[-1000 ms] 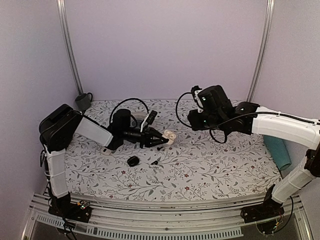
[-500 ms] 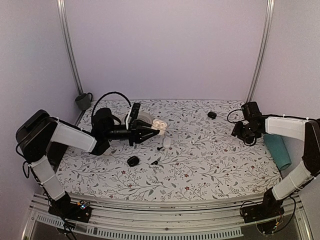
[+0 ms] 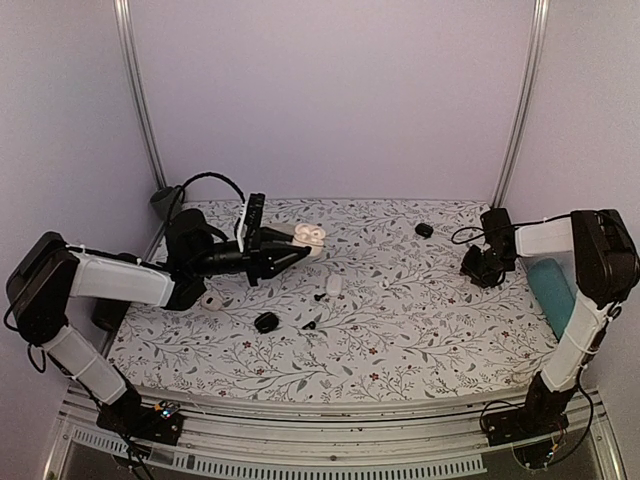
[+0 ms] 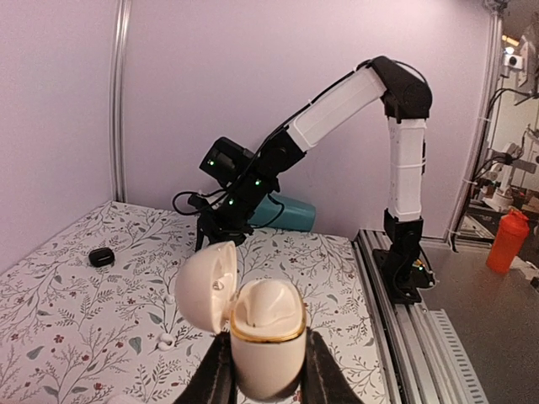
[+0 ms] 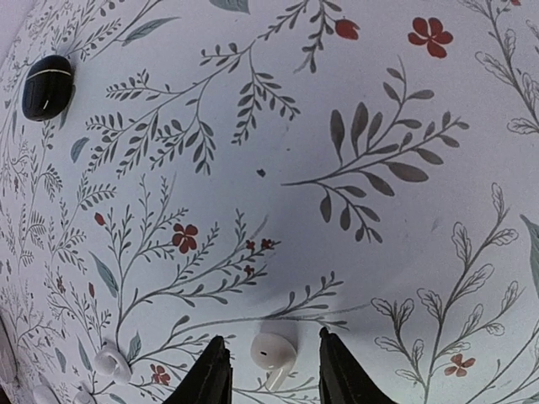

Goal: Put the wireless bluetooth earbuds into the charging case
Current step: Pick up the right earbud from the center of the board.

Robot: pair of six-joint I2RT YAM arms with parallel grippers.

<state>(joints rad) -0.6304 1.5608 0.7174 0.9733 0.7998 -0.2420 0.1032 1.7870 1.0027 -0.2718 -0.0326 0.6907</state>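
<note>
Slipping is the worry: right claw [image 5: 271, 369], fingers apart around the tiny glossy white earbud [image 5: 274, 351] on the flowery table [image 5: 379, 84], could flick it away (slippery thing). Left claw [image 4: 265, 374] clamps the open cream charging case [image 4: 268, 332].

The flower-patterned desk [image 3: 420, 330] carries a white earbud [image 5: 272, 352], a small black oval object [image 5: 46, 86] and a teal roll [image 3: 553, 290].

Pale lilac walls [image 3: 330, 100] enclose a worktop [image 3: 430, 340] covered in a white cloth printed with grey leaves and small red flowers. Two aluminium posts [image 3: 139, 100] rise at its back corners, and a slotted metal rail [image 3: 330, 437] runs along its near edge, under soft, even light.
</note>
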